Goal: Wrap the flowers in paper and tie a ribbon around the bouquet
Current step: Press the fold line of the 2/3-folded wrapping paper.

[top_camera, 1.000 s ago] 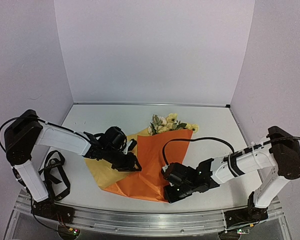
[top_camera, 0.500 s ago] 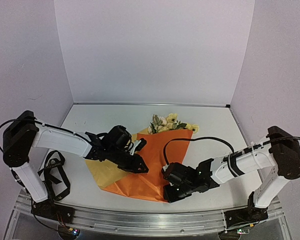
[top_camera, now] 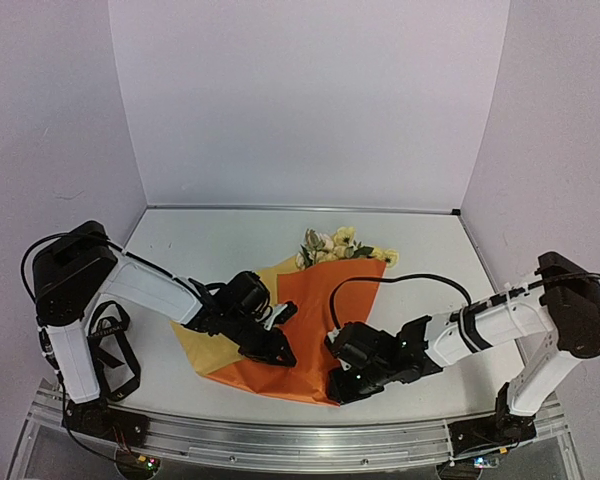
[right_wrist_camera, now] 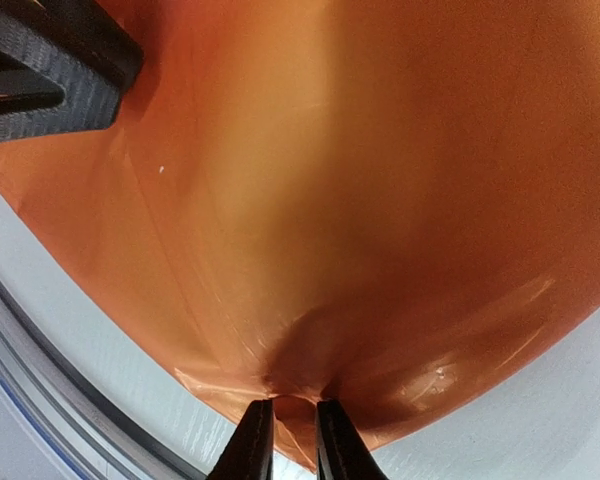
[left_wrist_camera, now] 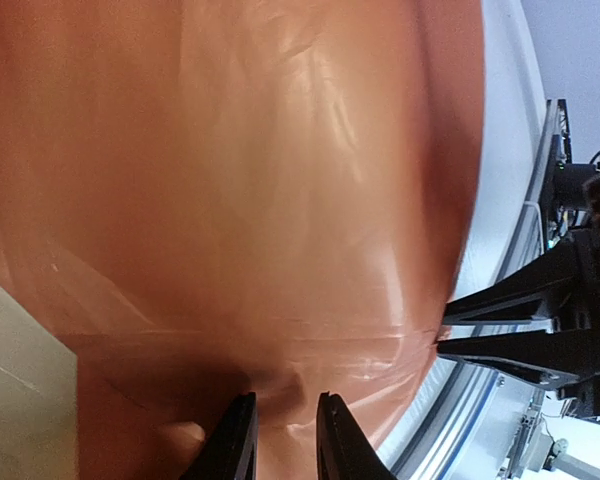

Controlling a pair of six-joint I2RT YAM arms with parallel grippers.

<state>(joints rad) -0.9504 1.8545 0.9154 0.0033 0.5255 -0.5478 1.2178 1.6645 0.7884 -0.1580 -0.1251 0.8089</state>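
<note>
Folding step: the orange paper (top_camera: 315, 310) is, by my reading, being closed over the stems into a cone. I judge the task about midway, with nothing tied yet.
Ribbon (top_camera: 126, 362): black loops on the table (top_camera: 210, 235) at 9 o'clock of the paper, well apart from it, beside the left arm's base.
Left gripper (top_camera: 276, 352): low on the paper at about 8 o'clock of the sheet. Its fingers are nearly together, with a pucker of orange paper nipped between the tips.
Paper: across the middle of the table, narrow end toward 6 o'clock, wide end toward 12 o'clock.
Flowers (top_camera: 332, 245): pale blossoms and leaves poke out at the paper's 12 o'clock end. The stems are hidden under the sheet.
Right gripper (top_camera: 338, 388): at the paper's near tip, about 5 o'clock. Its fingers are a thin slit apart, clamped on a small fold of the edge.
Doing it well: move the 2 grippers together and low, and carry the left flap toward 3 o'clock without tugging the stems. Thin paper looks likely to tear or slip if 1 grip pulls against the other.
Top view only: flowers, ribbon and the whole sheet.
Left wrist view only: a crease running from its own tips to the right gripper's fingers (left_wrist_camera: 520, 352) at 3 o'clock.
Right wrist view only: the gathered pucker at its tips, and the left gripper's fingers (right_wrist_camera: 70, 60) at 11 o'clock.
</note>
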